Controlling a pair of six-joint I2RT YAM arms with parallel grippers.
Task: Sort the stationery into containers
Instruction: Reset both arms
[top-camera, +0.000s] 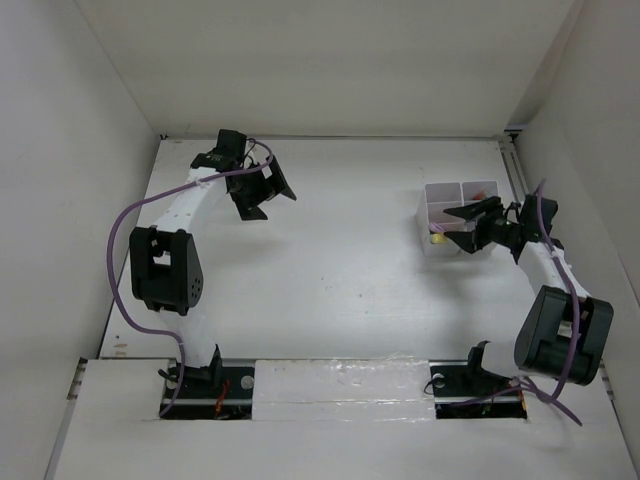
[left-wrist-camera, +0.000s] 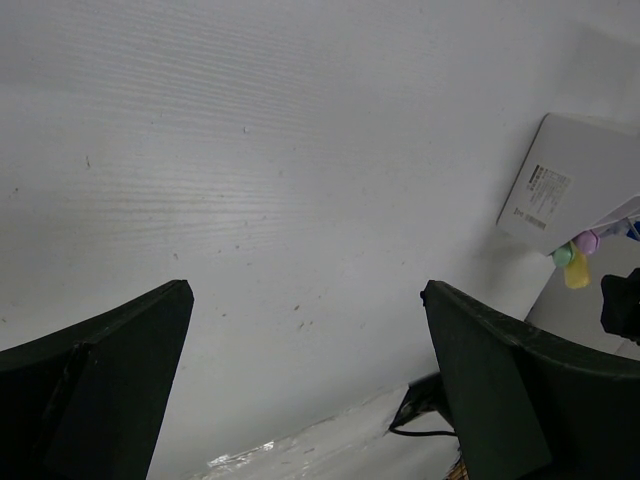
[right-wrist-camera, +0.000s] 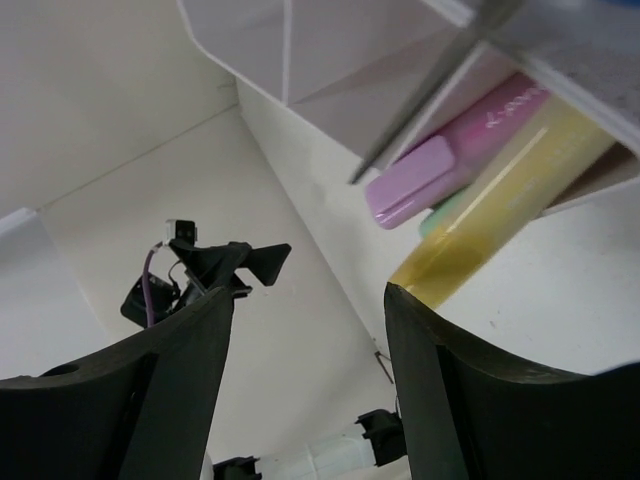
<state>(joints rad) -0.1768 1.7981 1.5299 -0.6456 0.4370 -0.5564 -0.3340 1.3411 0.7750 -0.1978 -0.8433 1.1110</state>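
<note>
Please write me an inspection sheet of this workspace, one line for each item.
surface: white table, faint specks.
job's things: divided white box at the far right; pink marker, yellow marker and green marker stick out of one compartment.
clutter: nothing seen.
grippers: left gripper open, empty, over the table; right gripper open, empty, at the box.
cables: purple cable looped along each arm.
surroundings: white walls on three sides.
</note>
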